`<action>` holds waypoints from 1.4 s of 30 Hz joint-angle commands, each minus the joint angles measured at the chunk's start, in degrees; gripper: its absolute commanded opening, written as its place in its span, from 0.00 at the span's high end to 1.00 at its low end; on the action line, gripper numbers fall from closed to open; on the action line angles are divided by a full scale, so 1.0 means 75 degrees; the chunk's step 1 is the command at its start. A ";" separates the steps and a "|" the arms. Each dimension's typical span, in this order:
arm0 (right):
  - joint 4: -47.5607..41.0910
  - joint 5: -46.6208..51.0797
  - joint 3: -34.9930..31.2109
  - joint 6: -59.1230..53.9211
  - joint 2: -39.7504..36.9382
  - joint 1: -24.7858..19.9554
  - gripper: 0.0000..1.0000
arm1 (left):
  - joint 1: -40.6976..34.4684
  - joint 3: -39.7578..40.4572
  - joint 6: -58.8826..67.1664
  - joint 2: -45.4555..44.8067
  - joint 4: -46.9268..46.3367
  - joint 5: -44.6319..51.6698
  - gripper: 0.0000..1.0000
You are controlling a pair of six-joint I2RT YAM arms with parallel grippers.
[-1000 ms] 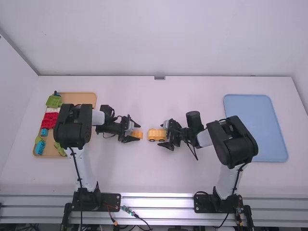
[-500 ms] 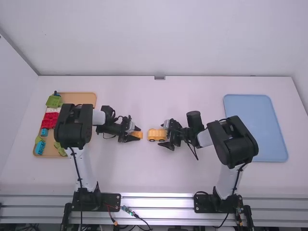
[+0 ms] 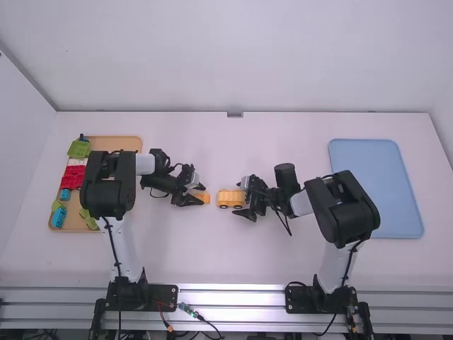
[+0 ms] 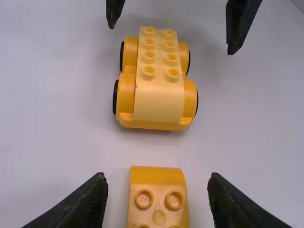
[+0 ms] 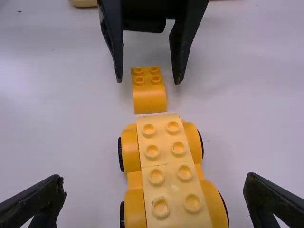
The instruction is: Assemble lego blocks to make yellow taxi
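Note:
My left gripper [image 3: 199, 195] is open around a small orange-yellow curved brick [image 3: 203, 197] on the table. In the left wrist view that brick [image 4: 158, 190] lies between the spread fingers of my left gripper [image 4: 156, 199], touching neither. My right gripper [image 3: 242, 199] stands open at the right end of the yellow wheeled car body [image 3: 228, 199]. The right wrist view has the car body [image 5: 168, 166], topped with light-yellow studded bricks, between the wide-open fingers of my right gripper [image 5: 154, 194]. A gap separates loose brick and car.
A tan tray [image 3: 129, 144] at the left holds green, red, white and blue blocks, with the left arm over its edge. On the right lies a blue tray [image 3: 375, 185], partly behind the right arm.
My left gripper has closed a little and shifted slightly at the loose brick, which shows more between its fingers. The right arm and the car have kept still.

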 commanded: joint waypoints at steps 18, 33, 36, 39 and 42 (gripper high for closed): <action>-0.0023 -0.0076 0.0143 0.0000 0.0139 -0.0012 0.01 | -0.0102 -0.0617 -0.0055 0.0112 0.0955 0.0015 0.55; -0.0026 -0.0073 0.0143 0.0003 0.0139 -0.0003 0.01 | -0.0061 -0.0614 0.0032 0.0112 0.0979 0.0020 0.72; -0.0029 0.0085 0.0143 0.0076 0.0139 -0.0017 0.01 | -0.0061 -0.0574 -0.0038 0.0071 0.0999 0.0020 0.73; -0.0029 0.0545 0.0140 0.0297 0.0139 0.0009 0.01 | -0.0064 -0.0346 -0.0032 -0.0063 0.0556 0.0017 0.78; -0.0020 0.0606 0.0137 0.0297 0.0177 0.0087 0.01 | -0.0064 -0.0107 -0.0026 -0.0220 0.0101 -0.0009 0.83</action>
